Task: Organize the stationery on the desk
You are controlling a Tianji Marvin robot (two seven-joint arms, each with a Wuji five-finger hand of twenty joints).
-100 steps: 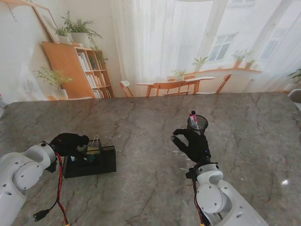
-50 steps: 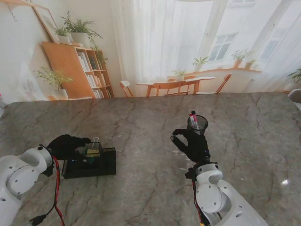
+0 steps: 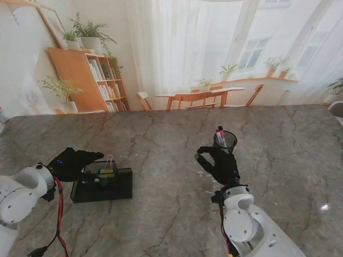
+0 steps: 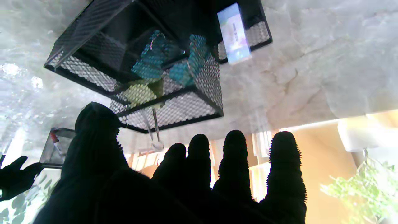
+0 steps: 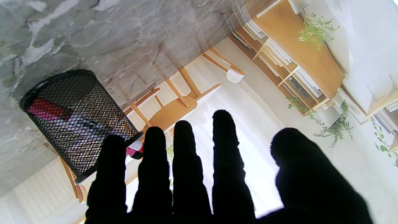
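Note:
A black mesh organizer tray (image 3: 120, 187) (image 4: 192, 112) sits at the left of the table. Teal and yellow binder clips (image 4: 161, 67) lie in one compartment, and a yellow clip (image 3: 107, 170) stands with its wire handles up. A small white card (image 4: 233, 33) rests in another compartment. My left hand (image 3: 72, 162) (image 4: 186, 183) hovers beside the tray's left end, fingers spread, holding nothing. A black mesh pen cup (image 3: 225, 140) (image 5: 77, 118) with red and pink pens stands mid-right. My right hand (image 3: 218, 163) (image 5: 202, 174) is open just on my side of the cup.
The grey marble table (image 3: 161, 134) stretches wide around both objects. A red and black cable (image 3: 58, 214) hangs from my left arm near the table's front edge. A room backdrop with shelves and chairs lies beyond the far edge.
My left hand has opened wider and risen from the tray, leaving the yellow clip standing in it. The right hand has stayed put.

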